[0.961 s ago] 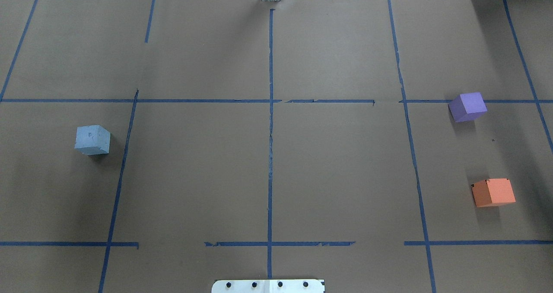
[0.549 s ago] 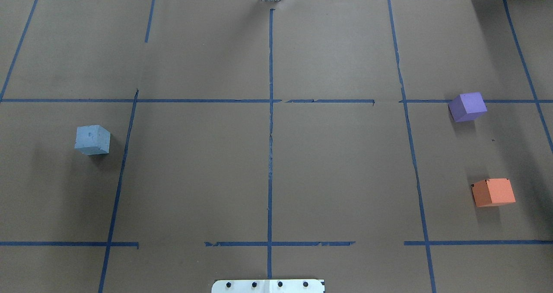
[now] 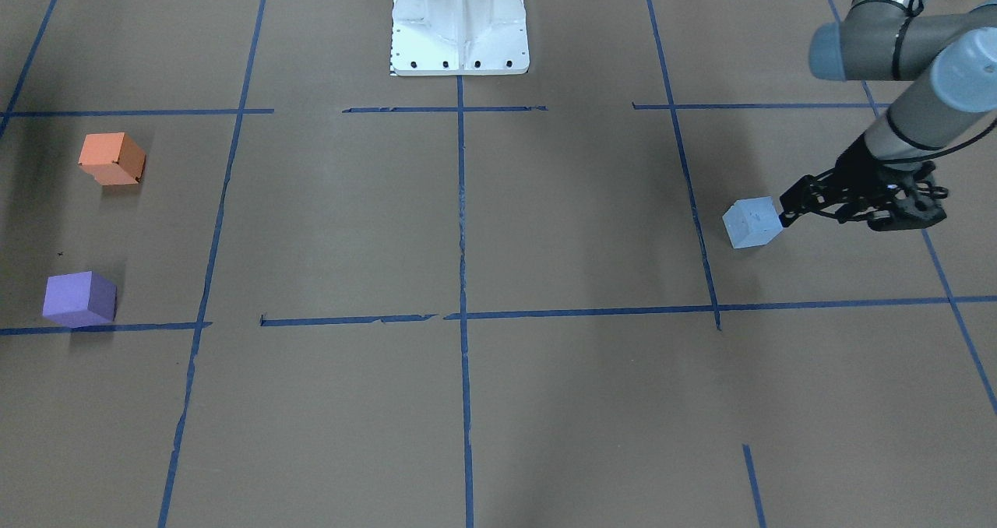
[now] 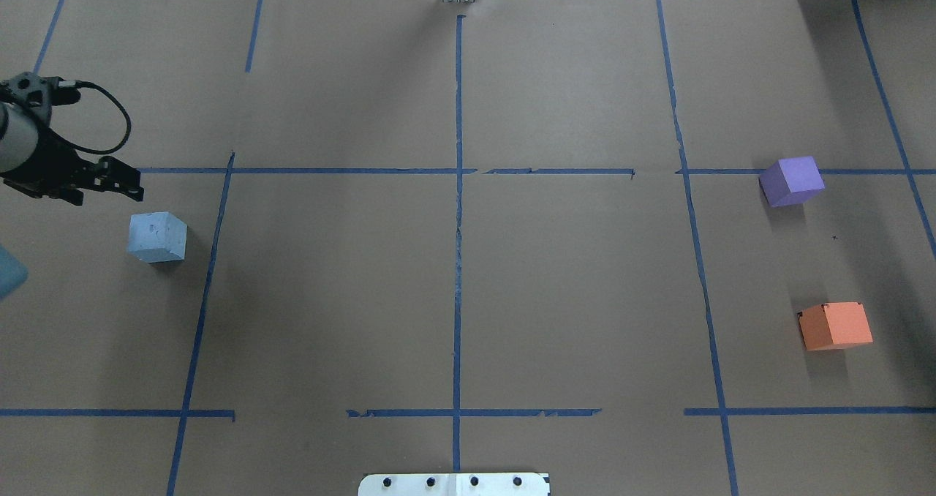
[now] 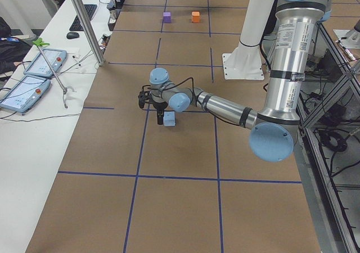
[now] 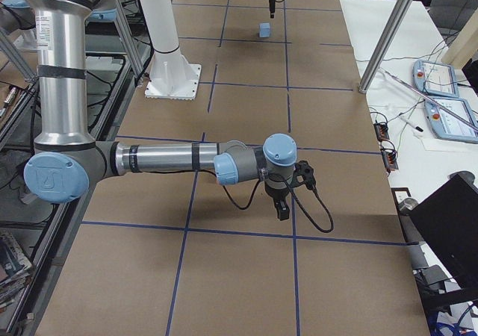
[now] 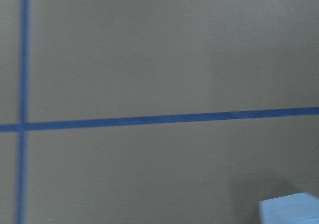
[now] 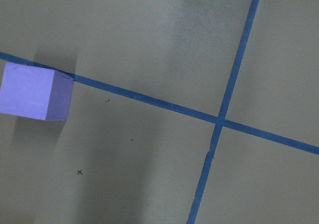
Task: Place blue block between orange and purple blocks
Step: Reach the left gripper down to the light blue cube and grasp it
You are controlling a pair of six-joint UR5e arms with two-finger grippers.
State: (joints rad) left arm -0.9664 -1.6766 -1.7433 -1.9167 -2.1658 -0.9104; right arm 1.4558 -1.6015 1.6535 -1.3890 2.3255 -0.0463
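Now the left claw (image 3: 785, 210), seemingly spread open, hovers just beside the blue block (image 3: 752, 223), well apart from the orange block (image 3: 111, 158) and purple block (image 3: 79, 299); whether the right claw (image 6: 284, 213) is clenched or released, I cannot tell.

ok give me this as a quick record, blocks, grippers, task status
blue block: on the left side, not gripped
purple block: right side, touching a tape line
orange block: right side, apart from purple, off the tape
left gripper: open, close to blue block, not around it
right gripper: visible only from the side, state unclear
task status: blue block not yet placed
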